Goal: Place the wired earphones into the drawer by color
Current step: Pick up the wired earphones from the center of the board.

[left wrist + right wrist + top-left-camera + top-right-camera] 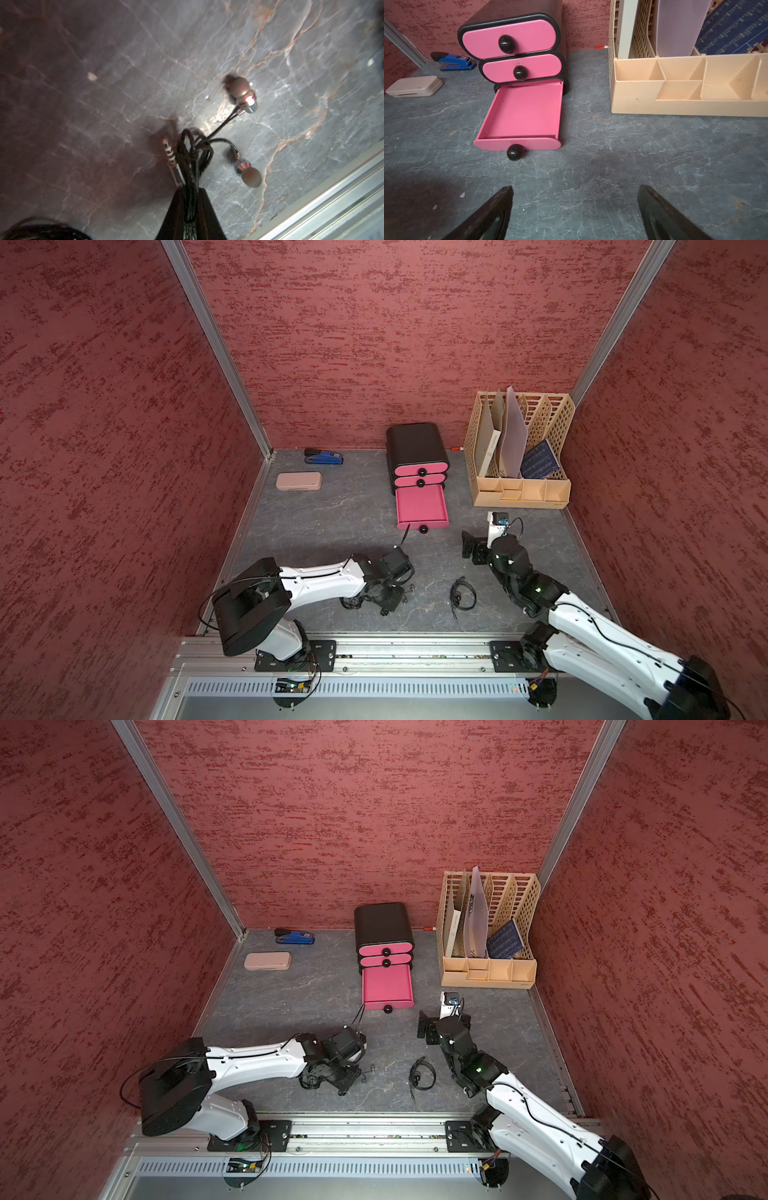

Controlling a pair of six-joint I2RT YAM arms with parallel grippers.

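Note:
A black bundle of wired earphones (195, 149) lies on the grey table with its plug and two metal earbuds spread out. My left gripper (190, 191) is shut on its cable loops, low over the table (386, 605) (345, 1083). A second black bundle of wired earphones (461, 593) (422, 1075) lies loose between the arms. The pink bottom drawer (420, 506) (386, 986) (523, 116) is pulled open and looks empty. My right gripper (575, 191) is open above bare table in front of the drawer (471, 549).
A beige file organizer (523, 456) stands back right. A blue stapler (324, 457) and a beige case (299, 481) lie back left. The aluminium rail (374, 649) runs along the front edge. A dark cable coil (351, 603) lies under the left arm.

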